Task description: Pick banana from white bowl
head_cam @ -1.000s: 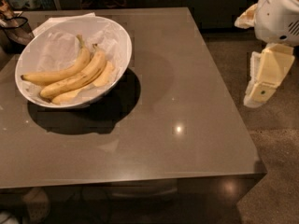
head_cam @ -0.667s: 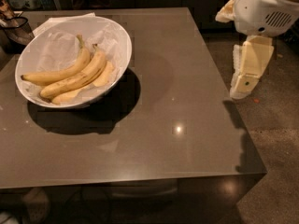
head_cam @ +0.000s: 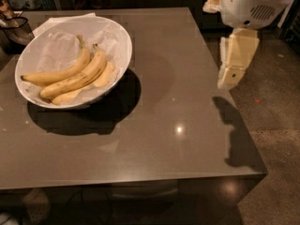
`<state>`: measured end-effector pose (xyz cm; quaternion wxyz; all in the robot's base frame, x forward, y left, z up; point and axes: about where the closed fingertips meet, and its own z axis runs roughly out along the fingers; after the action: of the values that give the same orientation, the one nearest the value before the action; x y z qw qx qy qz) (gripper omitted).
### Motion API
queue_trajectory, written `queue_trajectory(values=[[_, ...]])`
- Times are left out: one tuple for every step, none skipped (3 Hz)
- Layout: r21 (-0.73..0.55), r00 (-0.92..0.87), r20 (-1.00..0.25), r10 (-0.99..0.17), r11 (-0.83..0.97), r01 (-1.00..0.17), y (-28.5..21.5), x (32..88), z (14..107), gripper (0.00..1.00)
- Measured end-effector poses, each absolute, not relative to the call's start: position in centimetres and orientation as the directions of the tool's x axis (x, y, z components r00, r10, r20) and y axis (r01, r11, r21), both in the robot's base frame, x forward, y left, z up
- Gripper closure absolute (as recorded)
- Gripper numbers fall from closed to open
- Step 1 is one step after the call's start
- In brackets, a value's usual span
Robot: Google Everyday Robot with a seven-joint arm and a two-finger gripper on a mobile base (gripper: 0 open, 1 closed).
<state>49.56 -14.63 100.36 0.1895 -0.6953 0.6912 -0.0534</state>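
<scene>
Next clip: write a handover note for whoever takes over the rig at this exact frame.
Gripper: hangs beyond the table's right edge, far from the bowl, nothing seen in it.
Banana: lies in the white bowl at the table's far left, among other bananas.
Done: no grasp yet.
Left: reach over the bowl, grip the banana, lift it out.

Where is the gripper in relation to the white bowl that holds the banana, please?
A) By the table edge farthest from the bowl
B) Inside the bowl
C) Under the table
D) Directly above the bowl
A: the gripper hangs by the table edge opposite the white bowl, well away from the banana lying in it.
</scene>
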Motion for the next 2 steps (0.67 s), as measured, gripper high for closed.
queue_trajectory(values=[[-0.374, 0.124, -0.151, -0.981, -0.059, -0.925, -11.6, 52.3, 100.8, 0.0], [-0.386, 0.228, -0.093, -0.969, -0.176, -0.905, -7.7, 54.8, 100.9, 0.0]])
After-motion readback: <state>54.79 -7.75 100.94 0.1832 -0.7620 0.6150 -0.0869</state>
